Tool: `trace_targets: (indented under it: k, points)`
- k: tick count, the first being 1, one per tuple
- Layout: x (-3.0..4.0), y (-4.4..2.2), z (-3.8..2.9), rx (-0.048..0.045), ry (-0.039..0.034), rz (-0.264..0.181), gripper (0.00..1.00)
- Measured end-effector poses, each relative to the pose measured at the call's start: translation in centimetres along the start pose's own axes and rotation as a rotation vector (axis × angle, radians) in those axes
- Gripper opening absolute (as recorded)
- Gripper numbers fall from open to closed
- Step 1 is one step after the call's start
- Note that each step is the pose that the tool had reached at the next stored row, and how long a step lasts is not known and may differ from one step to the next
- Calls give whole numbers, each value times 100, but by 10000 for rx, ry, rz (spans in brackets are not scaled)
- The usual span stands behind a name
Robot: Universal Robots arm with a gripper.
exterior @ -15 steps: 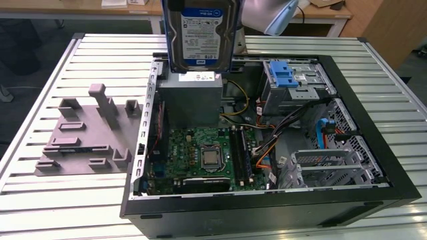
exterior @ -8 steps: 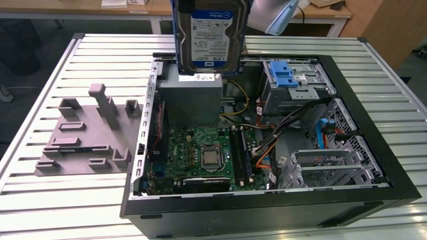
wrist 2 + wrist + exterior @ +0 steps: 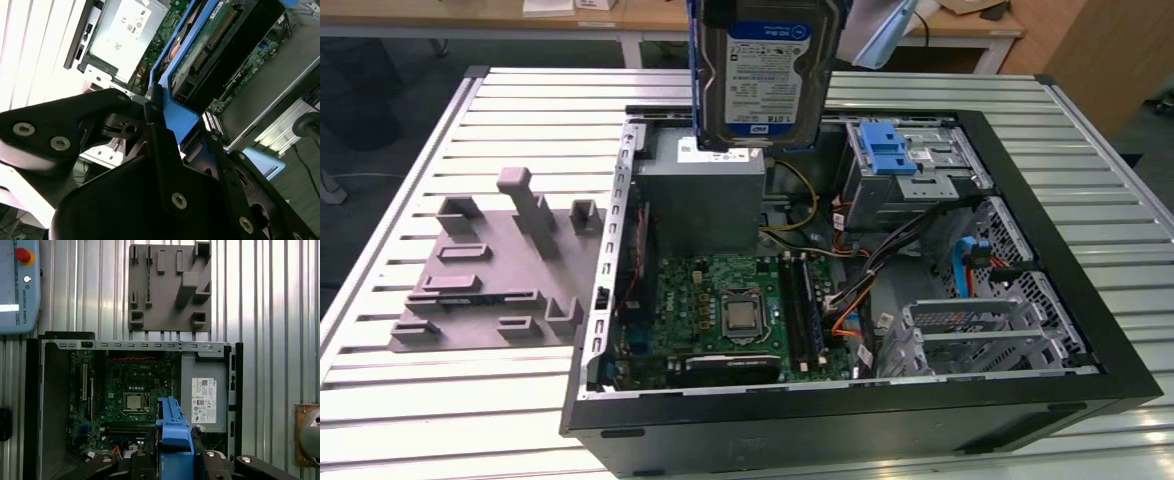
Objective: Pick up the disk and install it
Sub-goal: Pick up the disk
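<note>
The disk [image 3: 761, 75] is a silver hard drive with a white-and-blue label in a blue carrier. It hangs upright in the air above the back of the open computer case [image 3: 1067, 390], over the grey power supply [image 3: 707, 185]. In both wrist views my gripper [image 3: 152, 107] is shut on the end of the disk's blue carrier [image 3: 180, 117]. The second wrist view shows the drive's green circuit side [image 3: 210, 40]. The first wrist view looks straight down past the gripper [image 3: 172, 462] and the blue carrier [image 3: 172, 432] into the case.
Inside the case lie the motherboard [image 3: 720, 310] and, toward the exterior view's right, a grey drive cage with a blue latch [image 3: 897, 150]. A grey fixture plate [image 3: 494, 260] sits on the slatted table beside the case. A teach pendant [image 3: 17, 285] lies at the table's edge.
</note>
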State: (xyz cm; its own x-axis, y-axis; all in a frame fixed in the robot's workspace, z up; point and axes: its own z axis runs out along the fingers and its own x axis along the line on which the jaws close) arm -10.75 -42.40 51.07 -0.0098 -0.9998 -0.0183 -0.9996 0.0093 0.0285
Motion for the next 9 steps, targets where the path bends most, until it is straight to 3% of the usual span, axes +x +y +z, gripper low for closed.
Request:
trace_targets:
  k: [9]
  points:
    - [166, -39, -3, 1, -1, 9, 36]
